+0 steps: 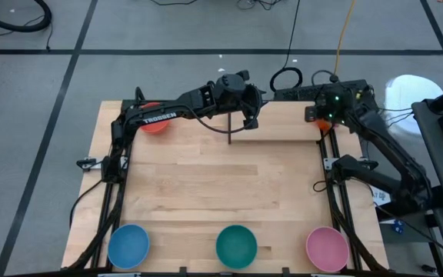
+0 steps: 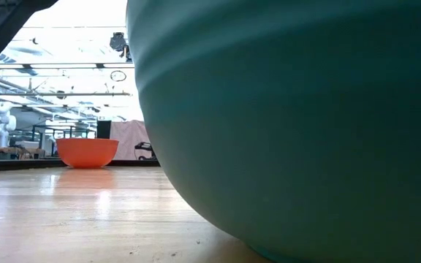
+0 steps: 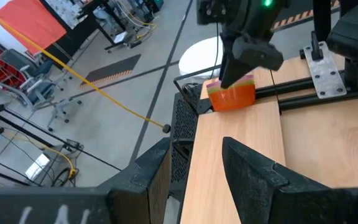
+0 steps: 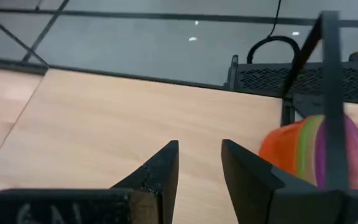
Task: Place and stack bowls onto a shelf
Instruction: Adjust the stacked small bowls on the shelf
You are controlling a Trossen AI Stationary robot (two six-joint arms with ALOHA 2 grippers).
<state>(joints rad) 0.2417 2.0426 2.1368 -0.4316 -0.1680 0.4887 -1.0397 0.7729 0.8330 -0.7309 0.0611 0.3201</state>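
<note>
A: Teal bowl [image 1: 236,245], blue bowl [image 1: 128,245] and pink bowl [image 1: 327,247] wait along the table's [image 1: 206,185] near edge; none shelved yet?

B: None. A stack of small bowls [image 3: 232,94] sits at the far right corner, a red-orange bowl [image 1: 154,125] far left.

A: Grippers?

B: Left gripper [image 1: 244,115] and right gripper [image 4: 197,165] both spread, empty, at the far edge. Probably next, reach for a bowl.

A: Surroundings?

B: Pale wood, grey floor, cables.

Smooth pale wood on the table [image 1: 221,185], faintly shiny; glossy plastic on the teal bowl [image 2: 291,117]; matt grey floor [image 3: 129,93] beyond the left pincer [image 3: 194,171].
</note>
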